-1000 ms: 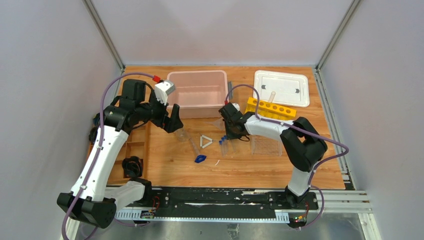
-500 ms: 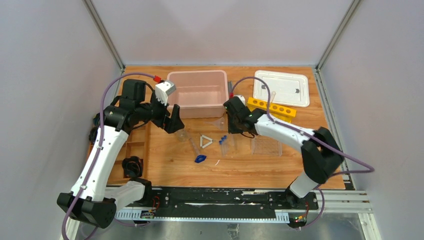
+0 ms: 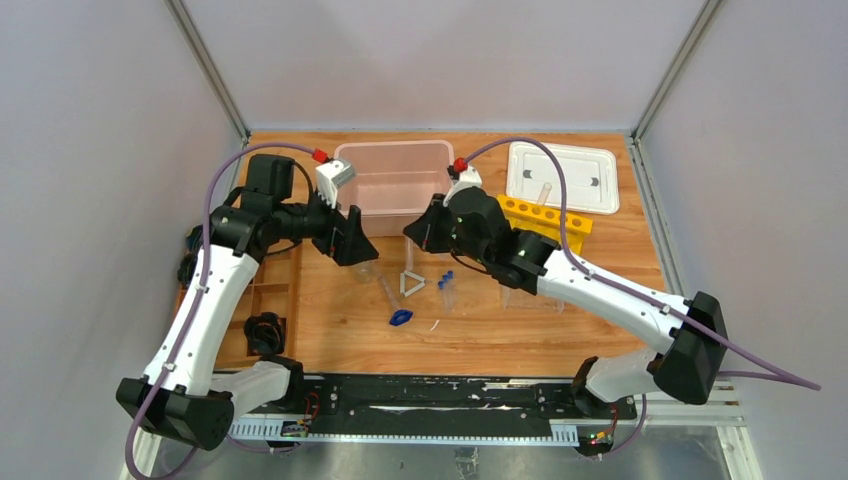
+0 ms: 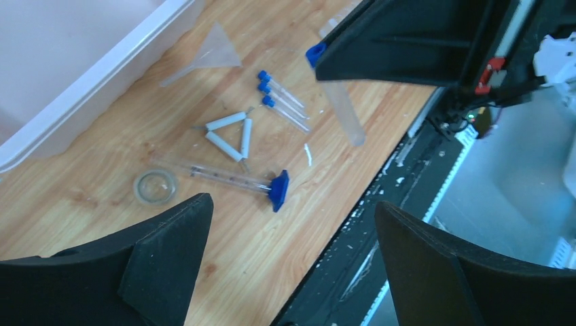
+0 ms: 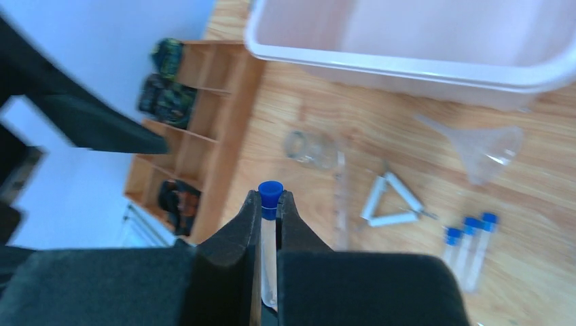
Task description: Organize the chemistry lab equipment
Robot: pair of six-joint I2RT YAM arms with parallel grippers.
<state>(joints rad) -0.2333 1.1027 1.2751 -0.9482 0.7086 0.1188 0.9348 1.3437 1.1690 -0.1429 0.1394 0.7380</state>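
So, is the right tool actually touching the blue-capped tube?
Touching. The right wrist view shows the right tool shut on the blue-capped tube, both fingers pressed against it just below the cap.

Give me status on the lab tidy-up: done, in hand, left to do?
Done: little; one tube seems to stand in the yellow rack. In hand: right gripper is shut on a blue-capped tube, held above the table; left gripper hangs open, empty. To go: three capped tubes, white triangle, funnel, beaker, and measuring cylinder with blue base lie loose on the table.
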